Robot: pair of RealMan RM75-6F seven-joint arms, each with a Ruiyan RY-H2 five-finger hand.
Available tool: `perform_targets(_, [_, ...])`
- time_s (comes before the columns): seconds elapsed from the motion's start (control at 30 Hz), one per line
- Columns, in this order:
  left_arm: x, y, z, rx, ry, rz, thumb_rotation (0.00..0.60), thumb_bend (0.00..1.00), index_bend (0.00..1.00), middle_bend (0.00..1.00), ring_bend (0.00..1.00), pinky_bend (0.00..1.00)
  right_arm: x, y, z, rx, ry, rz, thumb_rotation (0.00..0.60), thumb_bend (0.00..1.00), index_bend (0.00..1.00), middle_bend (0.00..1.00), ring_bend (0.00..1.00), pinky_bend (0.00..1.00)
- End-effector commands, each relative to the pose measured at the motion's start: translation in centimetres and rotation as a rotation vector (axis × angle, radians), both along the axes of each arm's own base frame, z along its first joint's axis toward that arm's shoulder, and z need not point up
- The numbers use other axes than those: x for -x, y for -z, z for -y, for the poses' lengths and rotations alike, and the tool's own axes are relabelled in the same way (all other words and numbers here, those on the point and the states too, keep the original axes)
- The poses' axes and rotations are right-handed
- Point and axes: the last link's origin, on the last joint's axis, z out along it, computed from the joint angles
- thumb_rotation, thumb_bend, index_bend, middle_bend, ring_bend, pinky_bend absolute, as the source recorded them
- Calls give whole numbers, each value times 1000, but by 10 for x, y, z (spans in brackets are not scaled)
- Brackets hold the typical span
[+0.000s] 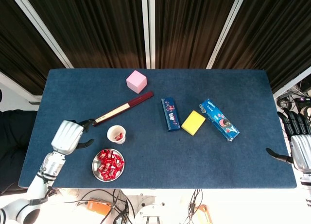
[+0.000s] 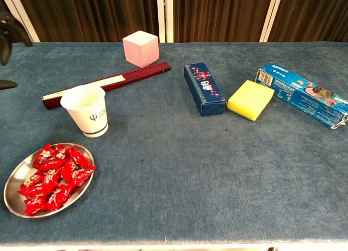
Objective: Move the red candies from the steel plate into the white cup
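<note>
The steel plate (image 1: 95, 169) (image 2: 11, 199) sits near the table's front left, heaped with several red candies (image 1: 110, 163) (image 2: 53, 170). Just behind it stands the white cup (image 1: 116, 134) (image 2: 86, 111), with one red candy (image 1: 118, 135) visible inside it in the head view. My left hand (image 1: 68, 136) hovers to the left of the cup, fingers spread, holding nothing; in the chest view only its fingertips (image 2: 6, 36) show at the left edge. My right hand (image 1: 300, 145) is off the table's right edge, fingers apart and empty.
Behind the cup lies a dark red folded fan (image 1: 124, 107) (image 2: 103, 84). A pink cube (image 1: 136, 81) (image 2: 140, 48) stands further back. A dark blue box (image 1: 170, 113) (image 2: 204, 89), a yellow sponge (image 1: 193, 122) (image 2: 250, 99) and a blue biscuit pack (image 1: 219, 119) (image 2: 302, 92) lie to the right.
</note>
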Motion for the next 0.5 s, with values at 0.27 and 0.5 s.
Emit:
perform_targets(0.27, [22, 26, 41, 203, -8, -45, 600, 191, 356, 973, 948, 836, -7, -1, -1, -2, -22, -6, 600, 161, 0, 12, 0, 25])
perform_targets(0.5, [10, 57, 46, 291, 28, -47, 600, 226, 399, 980, 955, 840, -6, 1, -2, -10, -15, -7, 600, 161, 0, 12, 0, 25])
